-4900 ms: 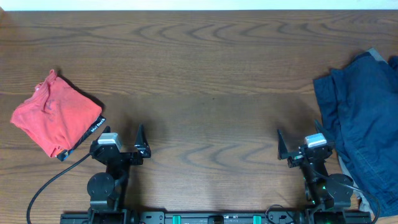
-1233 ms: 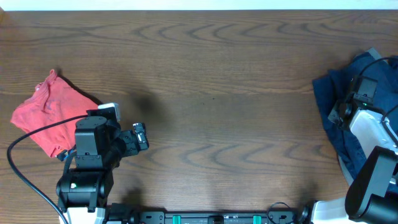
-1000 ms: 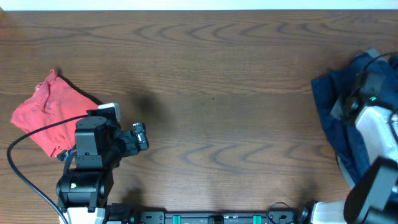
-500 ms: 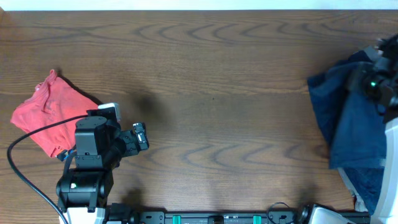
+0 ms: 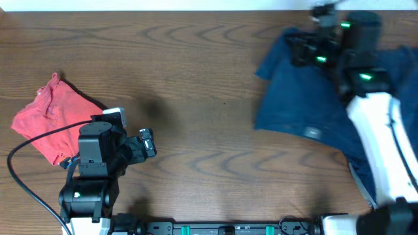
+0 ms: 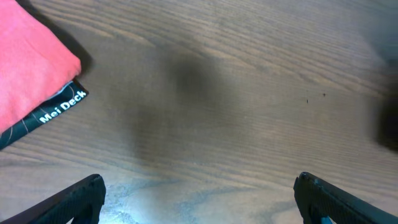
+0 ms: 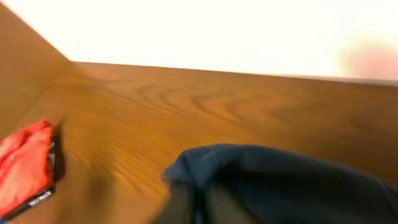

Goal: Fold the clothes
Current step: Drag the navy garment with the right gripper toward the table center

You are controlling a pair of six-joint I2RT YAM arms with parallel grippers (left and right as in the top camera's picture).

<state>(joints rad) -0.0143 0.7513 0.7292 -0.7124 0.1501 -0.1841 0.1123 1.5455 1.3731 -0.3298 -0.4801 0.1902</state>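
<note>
A navy blue garment point(image 5: 297, 98) is spread over the table's right centre, and its top corner hangs from my right gripper point(image 5: 299, 49) near the far edge. In the blurred right wrist view the navy cloth point(image 7: 280, 180) drapes over the right gripper point(image 7: 198, 205), whose fingers stand close together on it. A coral-red garment point(image 5: 55, 127) with a black lettered waistband point(image 6: 59, 109) lies crumpled at the left. My left gripper point(image 5: 149, 143) hovers just right of it, wide open and with nothing in it point(image 6: 199, 199).
More navy clothes point(image 5: 406, 85) are heaped at the right edge, partly hidden under my white right arm point(image 5: 379, 137). The wooden table point(image 5: 209, 65) is bare between the two garments. A black cable point(image 5: 39, 140) loops over the coral piece.
My right arm has swung from the right-edge pile up and to the left, and the navy garment has come out over the table with it. The left arm has stayed still.
</note>
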